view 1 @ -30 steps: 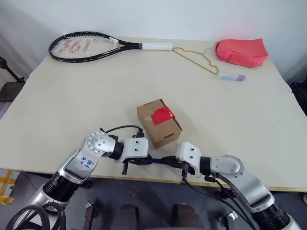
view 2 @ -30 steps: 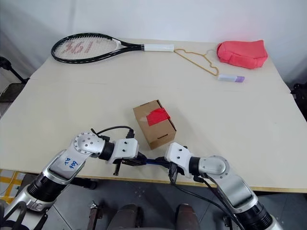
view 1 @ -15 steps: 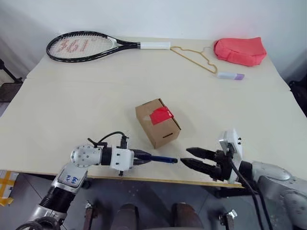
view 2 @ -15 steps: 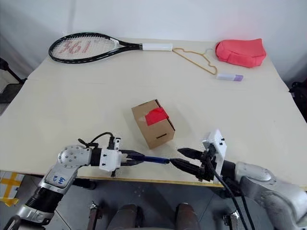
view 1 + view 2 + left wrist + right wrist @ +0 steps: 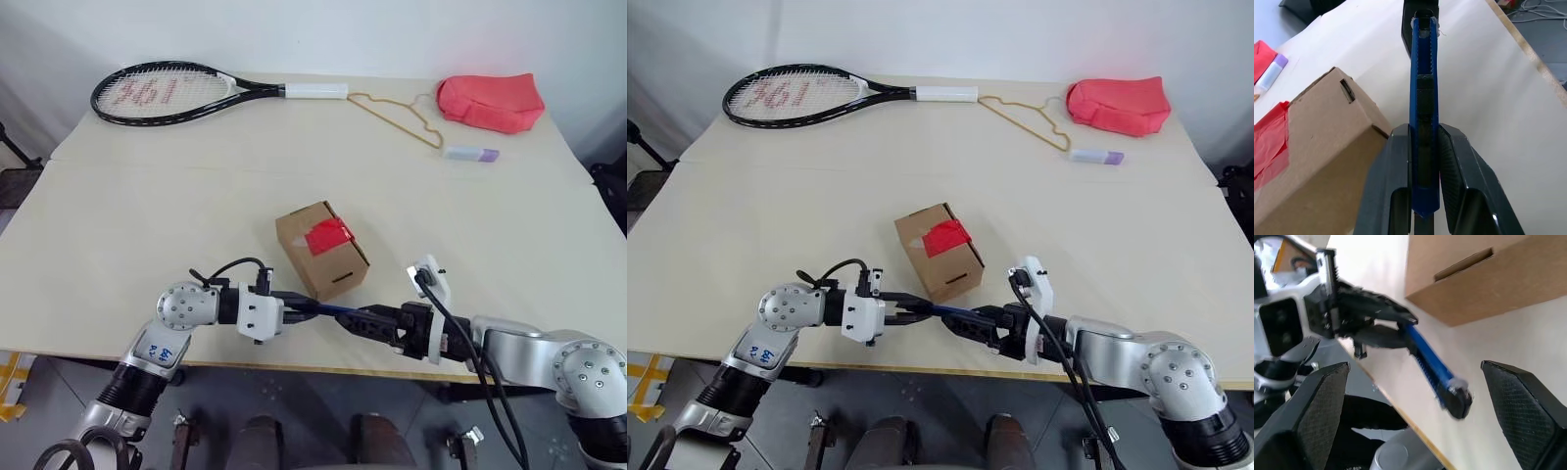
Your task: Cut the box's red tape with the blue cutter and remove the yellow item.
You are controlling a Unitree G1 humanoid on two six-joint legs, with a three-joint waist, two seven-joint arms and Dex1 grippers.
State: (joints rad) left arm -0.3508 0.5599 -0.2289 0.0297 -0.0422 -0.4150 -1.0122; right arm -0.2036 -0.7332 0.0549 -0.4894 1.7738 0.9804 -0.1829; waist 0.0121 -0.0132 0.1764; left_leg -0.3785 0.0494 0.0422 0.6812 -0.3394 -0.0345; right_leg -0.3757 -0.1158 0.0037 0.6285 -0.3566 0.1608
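Black-framed tennis racket (image 5: 186, 92) with white grip lying along the far edge of the pale worktop (image 5: 147, 225), head toward the far left corner, red markings on the strings. Just beside the grip's end, a thin yellowish wire hanger (image 5: 400, 117) lying flat. Red fabric pouch (image 5: 491, 101) at the far right corner, near the hanger's hook. White-and-purple tube (image 5: 472, 153) lying just in front of the pouch, purple end pointing right.
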